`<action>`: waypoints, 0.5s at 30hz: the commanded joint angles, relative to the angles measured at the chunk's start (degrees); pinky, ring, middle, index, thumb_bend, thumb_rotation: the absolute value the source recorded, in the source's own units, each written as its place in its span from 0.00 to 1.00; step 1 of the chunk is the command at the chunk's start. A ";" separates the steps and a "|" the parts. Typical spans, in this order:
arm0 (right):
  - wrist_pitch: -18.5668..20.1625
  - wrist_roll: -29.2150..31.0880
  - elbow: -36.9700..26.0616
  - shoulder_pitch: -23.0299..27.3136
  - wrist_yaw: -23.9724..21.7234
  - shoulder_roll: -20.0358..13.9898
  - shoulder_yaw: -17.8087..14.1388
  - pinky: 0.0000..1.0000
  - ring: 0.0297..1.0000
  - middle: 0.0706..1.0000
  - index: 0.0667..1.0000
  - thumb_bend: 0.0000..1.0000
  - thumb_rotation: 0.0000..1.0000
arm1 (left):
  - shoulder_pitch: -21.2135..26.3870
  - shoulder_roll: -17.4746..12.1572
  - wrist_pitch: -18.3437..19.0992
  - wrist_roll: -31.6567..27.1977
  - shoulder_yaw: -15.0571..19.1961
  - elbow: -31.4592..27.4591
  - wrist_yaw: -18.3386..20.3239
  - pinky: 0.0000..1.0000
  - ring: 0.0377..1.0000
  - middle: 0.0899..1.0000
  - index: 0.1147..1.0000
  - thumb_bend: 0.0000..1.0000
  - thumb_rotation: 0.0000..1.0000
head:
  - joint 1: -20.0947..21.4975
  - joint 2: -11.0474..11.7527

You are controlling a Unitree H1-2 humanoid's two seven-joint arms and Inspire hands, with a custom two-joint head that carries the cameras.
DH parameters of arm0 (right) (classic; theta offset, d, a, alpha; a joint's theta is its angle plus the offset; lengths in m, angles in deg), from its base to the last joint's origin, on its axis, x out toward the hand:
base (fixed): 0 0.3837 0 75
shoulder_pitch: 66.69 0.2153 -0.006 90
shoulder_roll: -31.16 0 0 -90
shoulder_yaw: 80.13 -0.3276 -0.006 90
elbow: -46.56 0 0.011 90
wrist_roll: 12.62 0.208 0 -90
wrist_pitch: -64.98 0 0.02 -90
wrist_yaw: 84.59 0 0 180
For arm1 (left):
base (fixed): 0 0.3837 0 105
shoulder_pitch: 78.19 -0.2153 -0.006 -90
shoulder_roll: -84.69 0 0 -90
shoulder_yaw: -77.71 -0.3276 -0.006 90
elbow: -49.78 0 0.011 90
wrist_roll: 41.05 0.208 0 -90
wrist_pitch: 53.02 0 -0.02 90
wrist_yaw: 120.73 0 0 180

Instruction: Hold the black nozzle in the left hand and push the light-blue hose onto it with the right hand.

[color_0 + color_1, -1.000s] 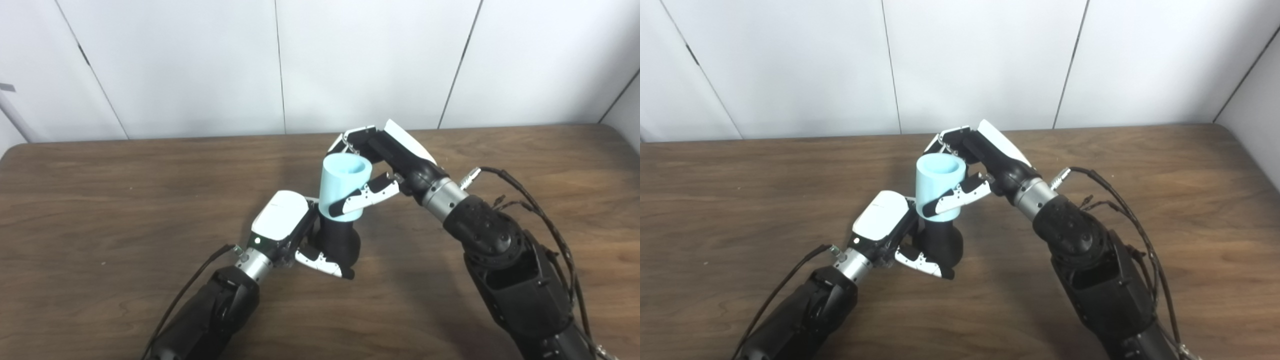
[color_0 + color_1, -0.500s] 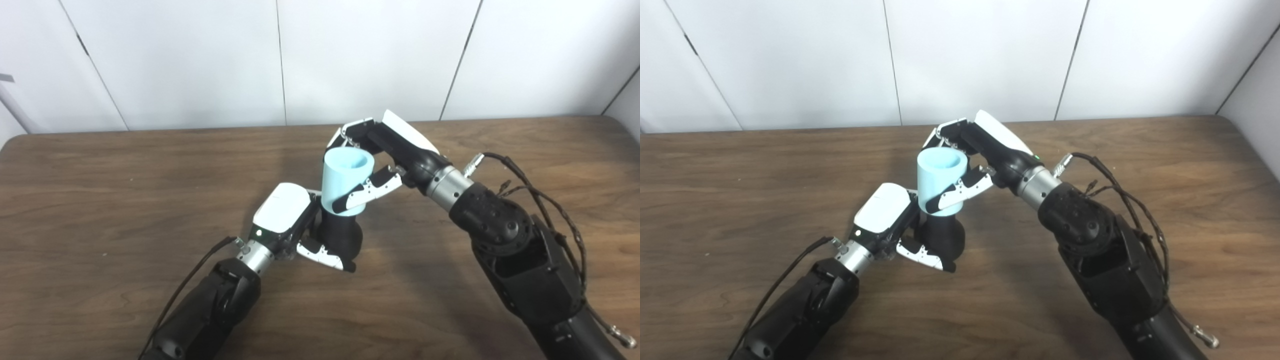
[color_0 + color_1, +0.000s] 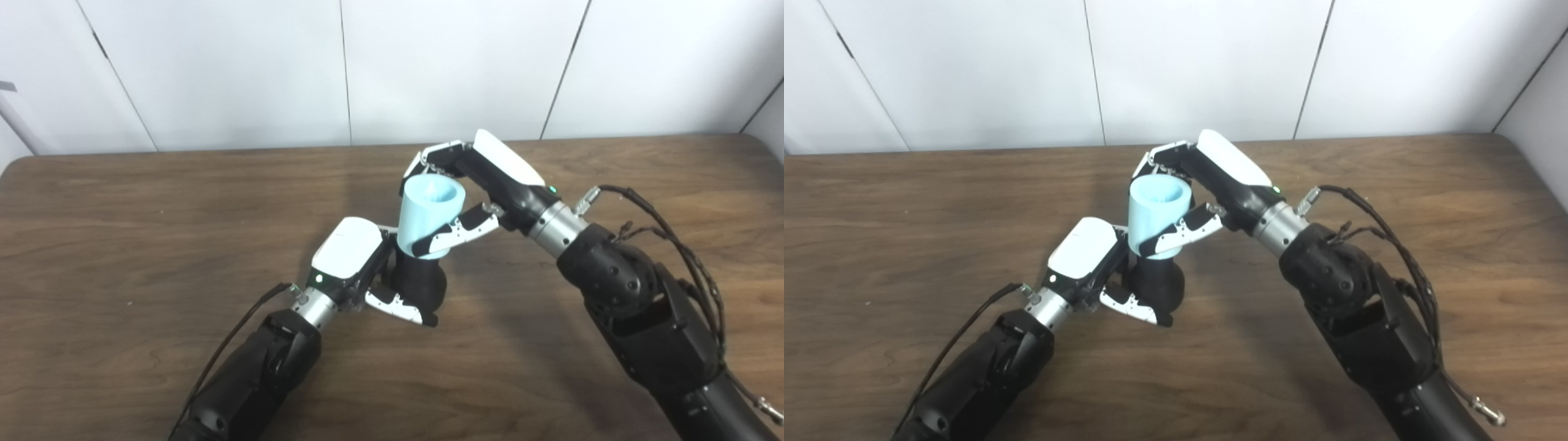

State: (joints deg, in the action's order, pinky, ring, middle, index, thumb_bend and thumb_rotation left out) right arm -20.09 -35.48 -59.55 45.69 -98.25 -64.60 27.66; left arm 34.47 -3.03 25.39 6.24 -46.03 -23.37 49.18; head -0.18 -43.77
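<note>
Mid-frame, left hand (image 3: 358, 269) fingers wrapped on the black nozzle (image 3: 419, 285), right hand (image 3: 484, 187) fingers wrapped on the light-blue hose (image 3: 429, 214) seated atop it, tilted; risk: off-axis push jams hose or twists nozzle loose.

Dark wood table (image 3: 122, 202); black nozzle (image 3: 419, 285) base seemingly resting on it

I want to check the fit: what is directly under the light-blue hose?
The black nozzle, held by the left hand, sits under the light-blue hose, which the right hand grips. The hose's lower rim covers the nozzle's top, so how deep it goes cannot be seen.
</note>
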 commanded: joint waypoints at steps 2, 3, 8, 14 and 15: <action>-3.34 -5.24 3.49 -2.21 1.24 -0.38 1.34 0.19 0.24 0.36 0.47 0.52 0.00 | -4.14 -0.33 1.61 0.92 -2.60 2.30 6.35 0.22 0.32 0.34 0.45 0.52 0.00 | -0.06 -0.08; -3.97 -5.67 4.02 -2.36 1.83 -0.19 1.33 0.19 0.24 0.36 0.47 0.52 0.00 | -4.11 -0.33 1.60 0.92 -2.64 2.33 6.33 0.22 0.32 0.34 0.45 0.52 0.00 | -0.06 -0.08; -5.60 -7.17 6.26 -2.84 3.25 0.50 1.79 0.19 0.25 0.37 0.47 0.53 0.00 | -4.05 -0.39 2.05 0.69 -2.77 1.94 6.96 0.22 0.32 0.35 0.45 0.52 0.00 | 0.16 -0.44; -5.50 -8.24 6.69 -2.81 2.55 0.43 2.77 0.19 0.25 0.36 0.47 0.52 0.00 | -3.96 -0.16 2.05 0.62 -2.85 2.40 6.77 0.22 0.32 0.35 0.45 0.52 0.00 | -0.03 -0.59; -6.11 -8.20 6.93 -2.69 2.52 0.27 2.95 0.19 0.25 0.37 0.48 0.52 0.00 | -3.95 -0.13 2.00 0.60 -2.86 2.47 6.72 0.22 0.32 0.35 0.45 0.52 0.00 | -0.03 -0.59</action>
State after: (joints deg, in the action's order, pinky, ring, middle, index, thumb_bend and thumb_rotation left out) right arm -26.37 -39.39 -56.00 44.60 -92.53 -63.17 28.25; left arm 34.43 -3.03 26.17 5.90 -46.03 -23.43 49.54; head -0.17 -44.30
